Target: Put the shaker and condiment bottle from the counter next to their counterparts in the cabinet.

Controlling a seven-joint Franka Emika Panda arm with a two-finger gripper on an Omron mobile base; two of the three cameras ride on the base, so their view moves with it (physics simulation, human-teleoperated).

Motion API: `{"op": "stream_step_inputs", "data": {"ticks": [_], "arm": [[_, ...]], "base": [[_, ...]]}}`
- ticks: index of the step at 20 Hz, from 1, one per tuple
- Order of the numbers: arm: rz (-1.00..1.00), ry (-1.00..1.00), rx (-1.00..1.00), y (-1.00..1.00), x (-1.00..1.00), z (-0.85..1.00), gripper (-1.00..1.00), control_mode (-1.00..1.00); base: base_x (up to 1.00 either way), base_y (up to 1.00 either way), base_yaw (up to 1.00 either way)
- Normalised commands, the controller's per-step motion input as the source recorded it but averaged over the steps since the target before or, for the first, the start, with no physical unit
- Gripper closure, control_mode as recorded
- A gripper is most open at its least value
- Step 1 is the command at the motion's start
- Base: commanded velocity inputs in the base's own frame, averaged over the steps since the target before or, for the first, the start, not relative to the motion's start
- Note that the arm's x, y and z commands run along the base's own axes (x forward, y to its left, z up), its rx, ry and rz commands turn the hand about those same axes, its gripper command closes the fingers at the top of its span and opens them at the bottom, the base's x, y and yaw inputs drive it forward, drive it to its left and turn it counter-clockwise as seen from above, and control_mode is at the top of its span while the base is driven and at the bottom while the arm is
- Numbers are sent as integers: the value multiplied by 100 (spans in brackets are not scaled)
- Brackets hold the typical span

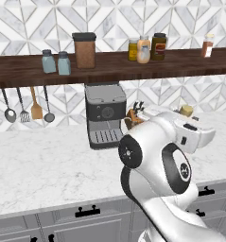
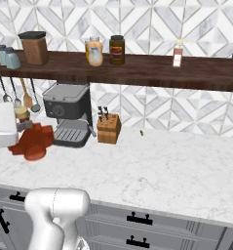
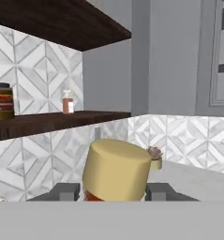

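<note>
My gripper (image 3: 114, 191) is closed around the neck of the condiment bottle (image 2: 32, 140), at the left edge of the right base view, just under its tan stopper (image 3: 115, 169). I judge the bottle rigid, faceted and bottom-heavy, so the neck hold is good. On the cabinet (image 1: 114, 66) stand two shakers (image 1: 56, 62), upper left, and three jars (image 1: 146, 48), upper middle.

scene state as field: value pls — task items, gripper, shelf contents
condiment bottle: red-orange, tan stopper between the fingers, lifted beside the coffee machine
gripper: shut on the bottle
shakers: both side by side at the cabinet's left end
cabinet: dark plank on the wall
jars: yellow, cream and dark brown cluster mid-shelf
canister: brown, black lid, right of the shakers
slim bottle: further right on the shelf
knife block: on the counter
</note>
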Motion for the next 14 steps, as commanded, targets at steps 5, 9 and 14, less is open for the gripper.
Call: {"op": "stream_step_inputs", "data": {"ticks": [5, 9, 14], "arm": [[24, 3, 0, -15, -22, 94, 100, -100], [24, 17, 0, -3, 0, 87, 100, -100], [25, 17, 0, 0, 0, 70, 100, -100]], "base": [[0, 0, 0], [0, 0, 0], [0, 0, 0]]}}
